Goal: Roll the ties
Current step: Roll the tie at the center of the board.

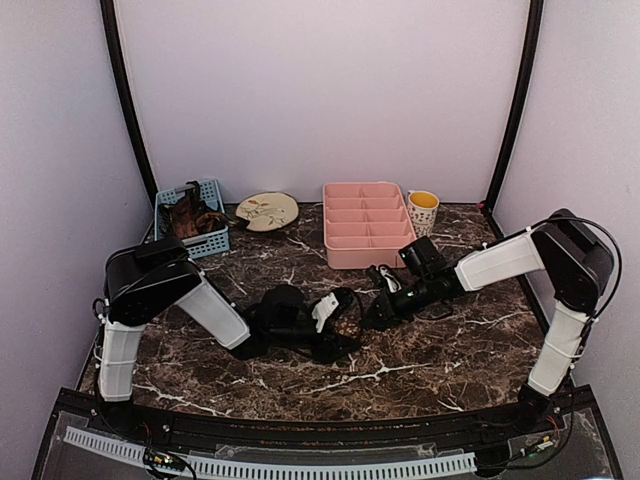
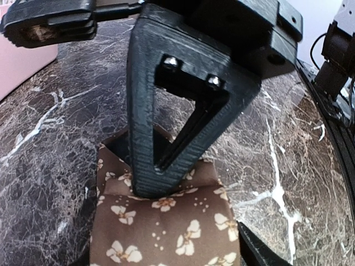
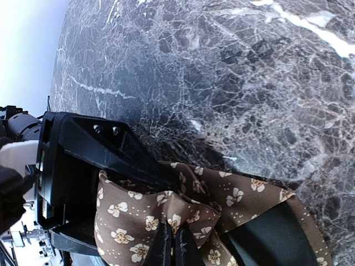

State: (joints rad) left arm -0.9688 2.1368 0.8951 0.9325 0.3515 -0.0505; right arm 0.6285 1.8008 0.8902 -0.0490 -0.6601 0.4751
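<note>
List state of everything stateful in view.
tie: bunched, gripped by right hand
left hand: opening at tie
right hand: shut on tie
pink tray: compartments empty
cup: upright
blue basket: holds brown items

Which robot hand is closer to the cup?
Right. The right gripper sits in front of the cup; the left gripper is farther left, on the tie.

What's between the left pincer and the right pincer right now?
The brown flower-print tie, bunched up. The left pincer is open and the right pincer grips it, with nothing else between them. The right wrist view shows it best.
</note>
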